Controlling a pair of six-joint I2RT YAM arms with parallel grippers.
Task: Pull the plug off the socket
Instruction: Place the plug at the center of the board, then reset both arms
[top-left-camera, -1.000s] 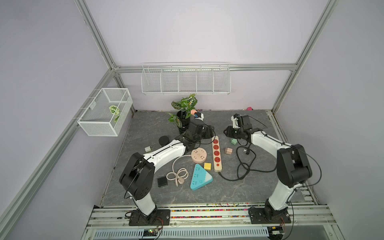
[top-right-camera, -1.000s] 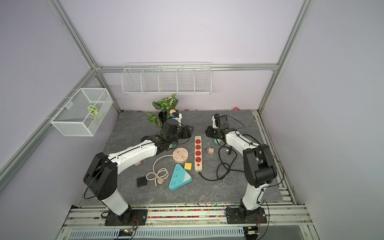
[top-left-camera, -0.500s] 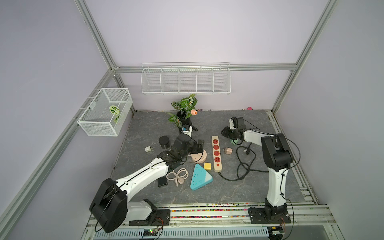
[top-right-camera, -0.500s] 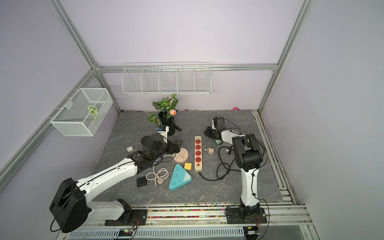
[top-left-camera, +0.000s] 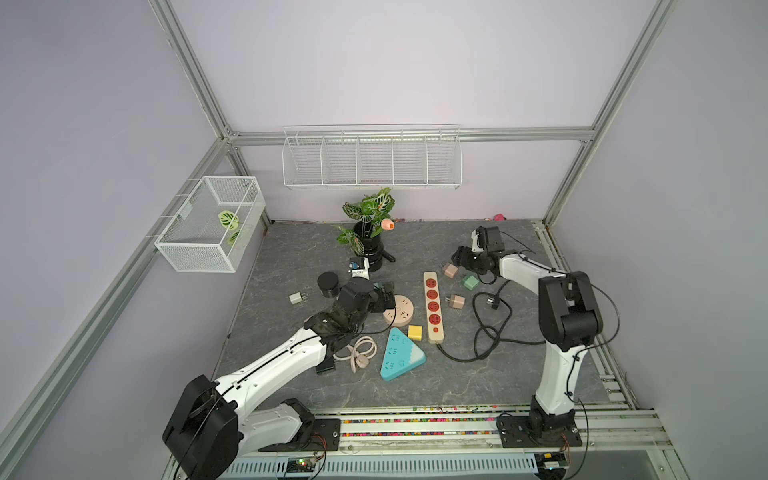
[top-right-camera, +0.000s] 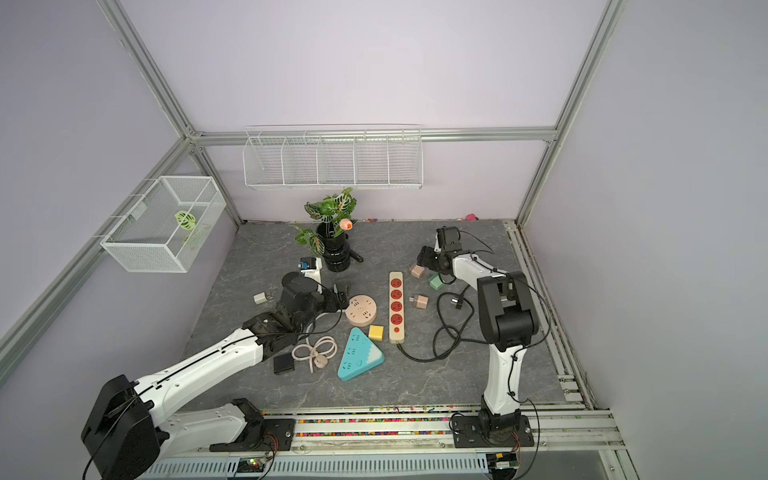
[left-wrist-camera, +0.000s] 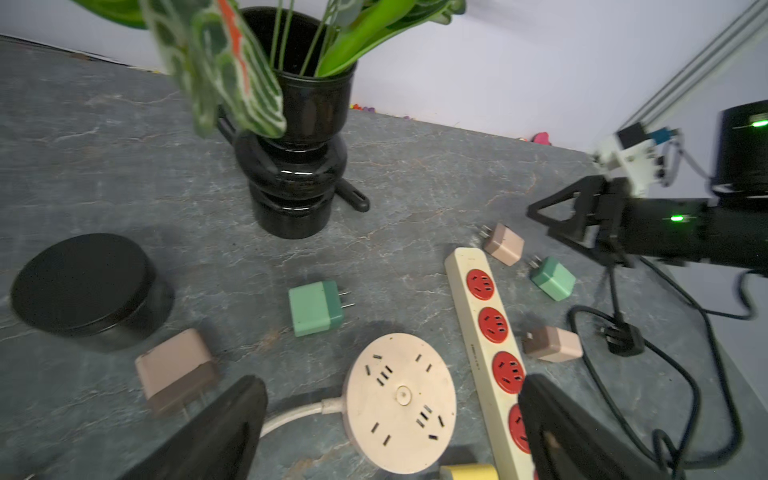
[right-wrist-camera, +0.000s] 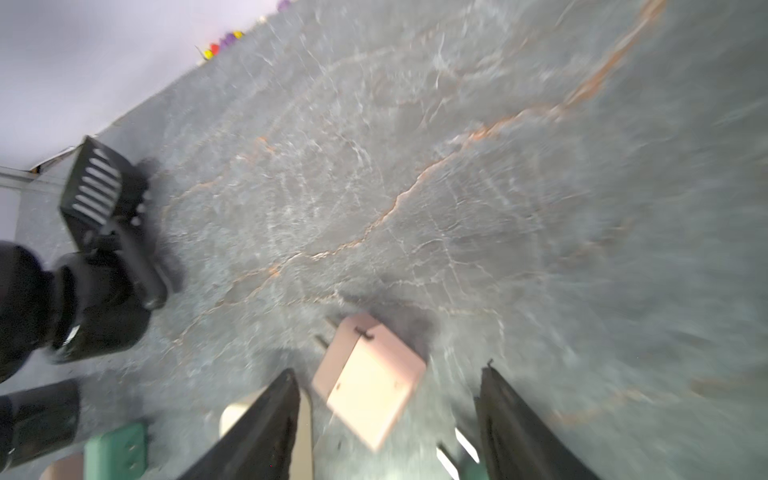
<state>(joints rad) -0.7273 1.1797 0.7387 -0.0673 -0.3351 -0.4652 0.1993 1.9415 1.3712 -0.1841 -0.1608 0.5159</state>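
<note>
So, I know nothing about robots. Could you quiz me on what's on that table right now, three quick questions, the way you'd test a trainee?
1. True or false: one of the red sockets on the long power strip has something plugged into it.
2. The plug lying just ahead of the right gripper, whose jaws stand apart, is: A pink, B green, C yellow.
3. How many red sockets does that strip carry, not counting the small red switch at its end?

Key: 1 false, every red socket is bare in both top views; 2 A; 3 four.
</note>
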